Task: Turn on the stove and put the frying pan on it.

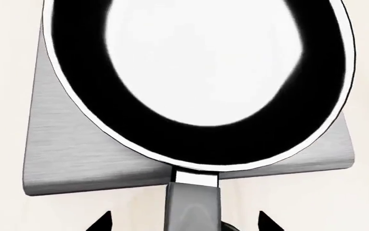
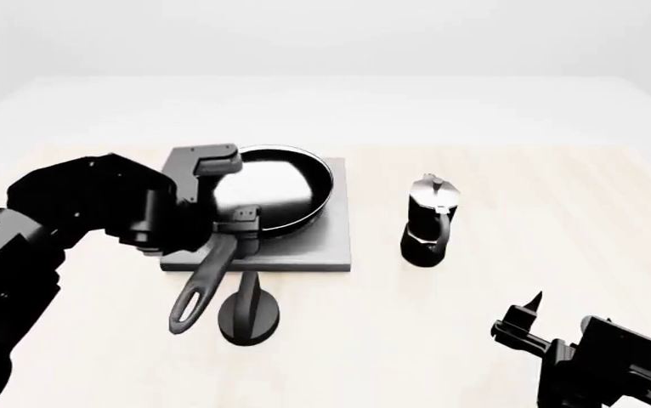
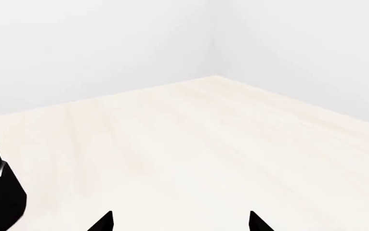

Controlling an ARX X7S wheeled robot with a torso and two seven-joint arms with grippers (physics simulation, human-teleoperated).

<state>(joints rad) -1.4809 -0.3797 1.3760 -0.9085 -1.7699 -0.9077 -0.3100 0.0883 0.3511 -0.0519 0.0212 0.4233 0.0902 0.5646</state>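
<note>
- The frying pan (image 2: 274,189) sits over the stove (image 2: 331,251) plate on the bench (image 2: 507,127) — whether it rests flat on the burner or hangs just above it, I cannot tell.
- My left fingers (image 2: 238,228) straddle the handle close to the bowl; in my left wrist view the two tips show on either side of the handle with a gap, so I cannot tell whether they are clamped on it.
- My right fingers (image 2: 526,320) are empty and spread wide, down at 4 o'clock from the stove, well apart from it.
- I judge the pan rigid and front-heavy — the bowl would lever against a hold far out on the handle, so near the bowl is the place to take it. The smooth handle may slip.
- The long axis runs from the bowl at 12 o'clock to the handle end at 7 o'clock, just beside the knob (image 2: 248,313).
- The moka pot (image 2: 430,219) stands at 3 o'clock from the stove, apart.
</note>
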